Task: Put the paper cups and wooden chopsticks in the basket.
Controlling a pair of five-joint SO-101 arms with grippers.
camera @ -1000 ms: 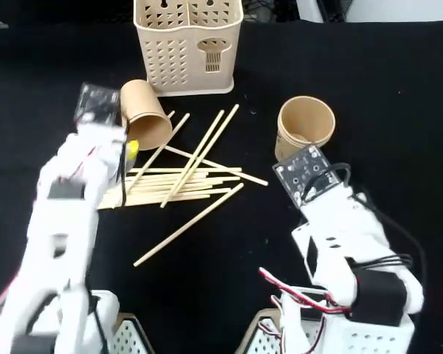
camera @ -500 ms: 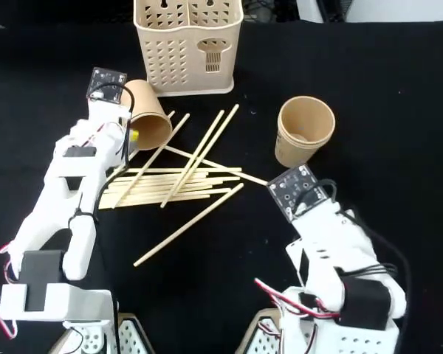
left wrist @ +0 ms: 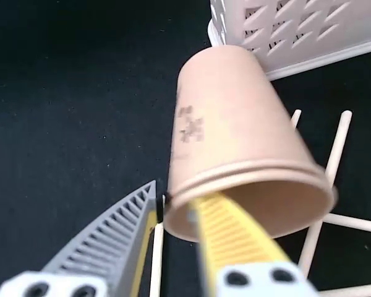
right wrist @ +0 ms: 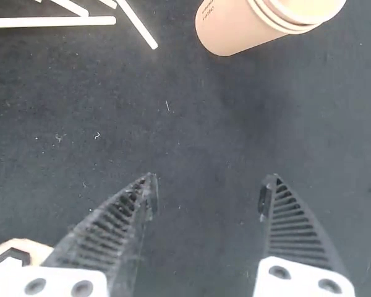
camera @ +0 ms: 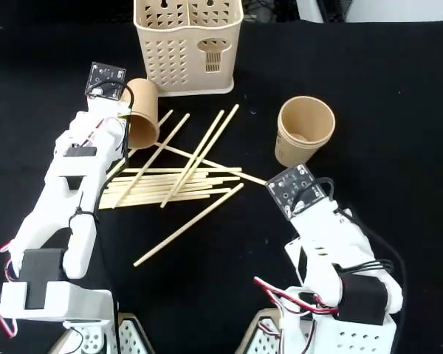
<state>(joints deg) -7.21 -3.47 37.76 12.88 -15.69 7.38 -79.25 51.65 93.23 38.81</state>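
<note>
We find the tipped cup (left wrist: 235,142) on its side just in front of the basket (left wrist: 297,31), near the basket's left corner. Its bottom points toward the basket and its mouth toward the left arm (camera: 66,184). The left claw (left wrist: 173,198) is closing on the cup's wall at the rim. Its yellow finger (left wrist: 235,229) reaches inside the mouth and its grey finger (left wrist: 117,235) is just clear of the outside. We cannot tell whether the cup rests on the cloth or hangs just above it.

The chopsticks (camera: 177,181) lie loose on the black cloth (camera: 399,110) in front of the basket. Most are bundled side by side between the two arms. A few cross over them at an angle, and one lies apart, nearer to us. Their far ends come up close beside the tipped cup's mouth.

The upright cup (camera: 304,131) stands to the right of the chopsticks, well apart from the basket. In the right wrist view it shows a double rim. The right claw (right wrist: 207,185) gapes wide over bare cloth, a little short of that cup and touching nothing. The right arm (camera: 332,243) sits behind it.
</note>
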